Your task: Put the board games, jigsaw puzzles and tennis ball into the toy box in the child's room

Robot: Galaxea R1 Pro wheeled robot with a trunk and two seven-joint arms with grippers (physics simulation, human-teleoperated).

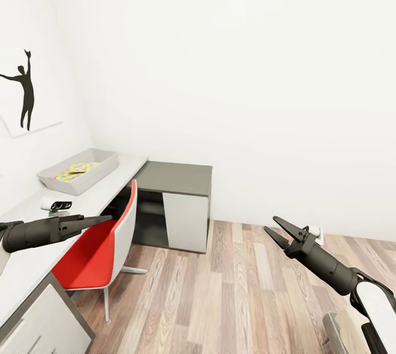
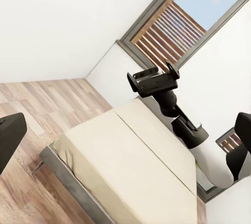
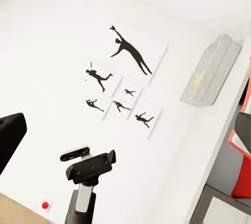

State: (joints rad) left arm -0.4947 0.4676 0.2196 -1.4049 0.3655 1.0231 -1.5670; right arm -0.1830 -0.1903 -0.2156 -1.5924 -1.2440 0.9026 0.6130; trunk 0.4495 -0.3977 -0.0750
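Toy box (image 1: 102,169) on table (image 1: 33,266), holding jigsaw puzzles (image 1: 74,171), beyond left gripper (image 1: 102,218); jaw state indeterminable. Right gripper (image 1: 279,228) spread, well apart over floor (image 1: 220,299).

Place: a bedroom in a home, with a desk corner, rendered in simulation.
Walls: plain white, hung with silhouette prints (image 3: 123,75) of figures in sporting poses.
Floor: wood planks (image 1: 236,288).
Furniture: a long pale surface (image 1: 33,255) joined to a dark grey cabinet (image 1: 176,200), a red-and-white chair (image 1: 102,249) tucked beside it, and a bed (image 2: 125,166) with a beige mattress.
Window: tall, dark-framed (image 2: 183,20), with slats behind the glass.
Toys: a grey tray (image 1: 80,169) holding bright puzzle sheets.
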